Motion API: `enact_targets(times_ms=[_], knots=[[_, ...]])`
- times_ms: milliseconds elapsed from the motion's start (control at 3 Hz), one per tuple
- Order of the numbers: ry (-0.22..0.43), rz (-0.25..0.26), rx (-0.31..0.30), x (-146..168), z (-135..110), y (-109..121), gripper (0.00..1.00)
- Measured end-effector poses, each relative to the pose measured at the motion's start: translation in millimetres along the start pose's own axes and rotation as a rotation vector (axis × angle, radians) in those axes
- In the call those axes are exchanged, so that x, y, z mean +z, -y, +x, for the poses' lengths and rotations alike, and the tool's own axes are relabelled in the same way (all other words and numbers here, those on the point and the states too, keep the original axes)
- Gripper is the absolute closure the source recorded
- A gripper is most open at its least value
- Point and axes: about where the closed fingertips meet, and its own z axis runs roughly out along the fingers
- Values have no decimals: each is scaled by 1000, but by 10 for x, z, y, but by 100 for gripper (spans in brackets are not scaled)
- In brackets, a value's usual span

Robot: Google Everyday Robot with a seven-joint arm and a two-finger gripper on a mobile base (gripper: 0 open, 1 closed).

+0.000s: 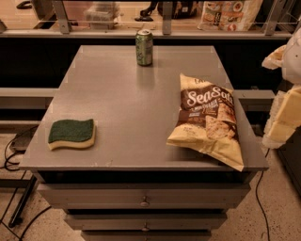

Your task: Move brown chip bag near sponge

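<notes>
The brown chip bag (207, 118) lies flat on the right side of the grey table (131, 94), its lower corner hanging over the front right edge. The sponge (72, 133), with a green top and a pale yellow base, lies near the front left corner, far from the bag. My gripper (285, 116) shows as pale white and yellow shapes at the right edge of the view. It is beside the table, to the right of the bag, and not touching it.
A green soda can (144, 47) stands upright at the back middle of the table. Drawers (143, 200) run below the table's front edge. A counter with rails and packaged goods (230, 14) lies behind. Cables (14, 155) trail on the floor at left.
</notes>
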Motion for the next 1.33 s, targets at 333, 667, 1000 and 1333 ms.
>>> enact_targets(times_ms=[333,667,1000,1333], knots=[[0,0,0,0,0,0,0],[28,5,-25,14,-74,-14,0],[107,3,-83,173,-398,-57,0],[154,28,-97,318,-615,-35,0]])
